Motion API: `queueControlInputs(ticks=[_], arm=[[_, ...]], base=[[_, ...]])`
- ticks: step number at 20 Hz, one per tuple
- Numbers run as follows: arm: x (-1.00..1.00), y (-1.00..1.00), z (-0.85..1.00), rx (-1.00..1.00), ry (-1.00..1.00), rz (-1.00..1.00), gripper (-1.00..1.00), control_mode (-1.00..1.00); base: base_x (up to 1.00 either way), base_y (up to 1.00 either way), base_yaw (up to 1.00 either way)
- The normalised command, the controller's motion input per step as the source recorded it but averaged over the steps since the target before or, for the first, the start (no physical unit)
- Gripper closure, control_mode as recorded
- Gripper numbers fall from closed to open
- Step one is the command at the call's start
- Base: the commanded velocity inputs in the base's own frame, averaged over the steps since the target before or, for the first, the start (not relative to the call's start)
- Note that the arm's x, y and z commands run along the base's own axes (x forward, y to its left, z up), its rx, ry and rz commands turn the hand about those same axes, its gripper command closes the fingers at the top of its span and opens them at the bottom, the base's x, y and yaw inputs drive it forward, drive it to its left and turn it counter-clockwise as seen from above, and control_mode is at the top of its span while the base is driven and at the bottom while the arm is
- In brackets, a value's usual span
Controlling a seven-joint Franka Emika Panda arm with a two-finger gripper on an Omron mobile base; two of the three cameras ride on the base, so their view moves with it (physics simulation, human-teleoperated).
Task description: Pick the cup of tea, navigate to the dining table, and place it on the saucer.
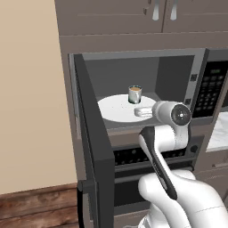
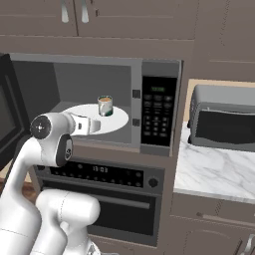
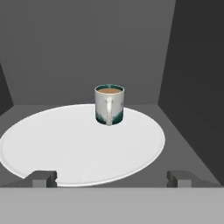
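The cup of tea (image 3: 109,105) is a small white mug with a teal rim and brown liquid, upright on the white turntable (image 3: 65,144) inside the open microwave. It also stands out in the left base view (image 1: 135,94) and the right base view (image 2: 104,105). Its handle faces my hand in the hand view. My gripper (image 3: 111,178) is open at the mouth of the microwave, a short way in front of the cup, with both fingertips (image 3: 43,178) spread wide and nothing between them. My hand (image 1: 144,111) hovers over the turntable's near edge. The dining table and the saucer are out of view.
The microwave door (image 1: 91,147) swings open to the left beside my arm. Its control panel (image 2: 157,112) is on the right, an oven (image 2: 104,199) sits below. A toaster oven (image 2: 221,119) stands on a marble counter (image 2: 209,172) at right.
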Motion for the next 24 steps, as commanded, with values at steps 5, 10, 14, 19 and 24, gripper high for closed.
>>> queueControlInputs(ticks=[5,10,14,19,24], arm=[[0.02,0.0,0.0,0.0,0.0,0.0,-1.0,-1.0],[0.22,0.13,0.0,0.0,0.01,0.0,-1.0,-1.0],[0.32,0.04,0.0,0.0,0.0,0.0,-1.0,-1.0],[0.31,0.0,0.0,0.0,0.0,0.0,-1.0,-1.0],[0.32,0.0,0.0,0.0,0.0,0.0,-1.0,-1.0]], base=[[0.0,0.0,0.0],[0.0,0.0,0.0],[0.0,0.0,0.0],[0.0,0.0,0.0],[0.0,0.0,0.0]])
